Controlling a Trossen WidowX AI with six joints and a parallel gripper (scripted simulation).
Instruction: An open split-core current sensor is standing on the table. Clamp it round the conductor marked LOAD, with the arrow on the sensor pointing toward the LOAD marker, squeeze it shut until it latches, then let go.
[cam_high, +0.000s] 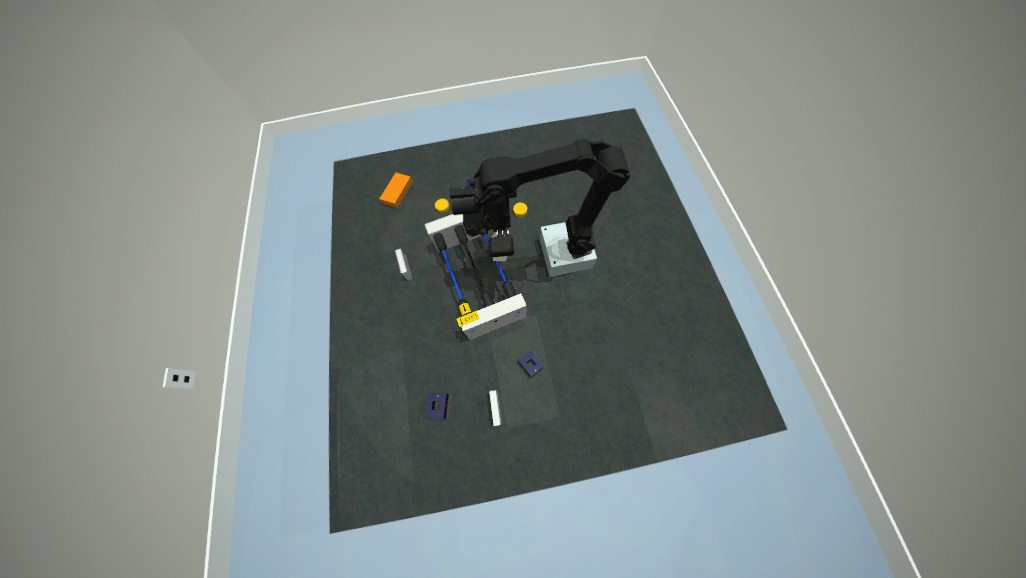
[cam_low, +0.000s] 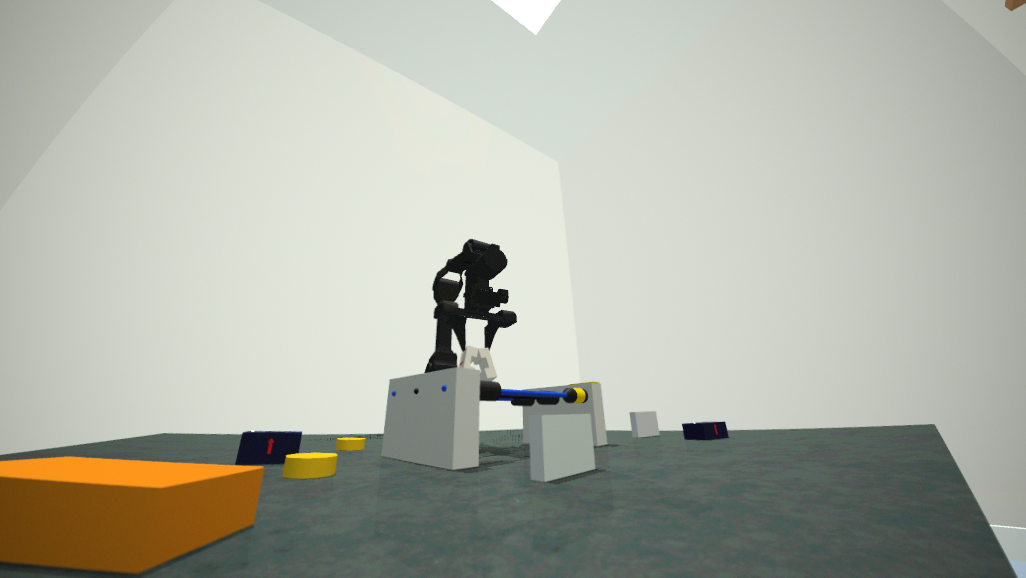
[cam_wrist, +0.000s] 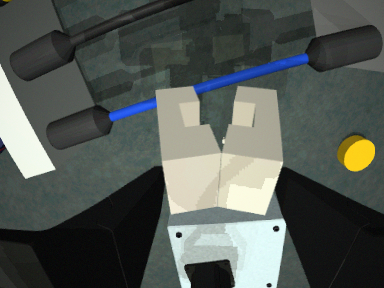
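The cream split-core sensor (cam_high: 500, 257) (cam_low: 478, 363) (cam_wrist: 190, 145) is between the fingers of my gripper (cam_low: 474, 349) (cam_wrist: 220, 175), which is shut on it. Its jaws gape, with the opening downward. It is raised above the conductors. A little red shows at its edge in the exterior view, but the arrow's direction cannot be read. The LOAD conductor (cam_high: 452, 276) (cam_low: 534, 393) is blue, with a yellow arrow sleeve and the yellow LOAD label (cam_high: 468, 318) at one end. In the wrist view, another blue conductor (cam_wrist: 250, 72) passes beyond and below the sensor's jaws.
A black conductor (cam_wrist: 125, 23) runs between the two blue ones. White end blocks (cam_high: 498, 313) (cam_low: 430, 416) hold them. Yellow discs (cam_high: 520, 209) (cam_wrist: 356, 153), an orange block (cam_high: 395, 190) (cam_low: 129, 516), dark blue blocks (cam_high: 431, 413) (cam_low: 283, 448) and upright white plates (cam_high: 402, 263) (cam_low: 567, 445) stand around.
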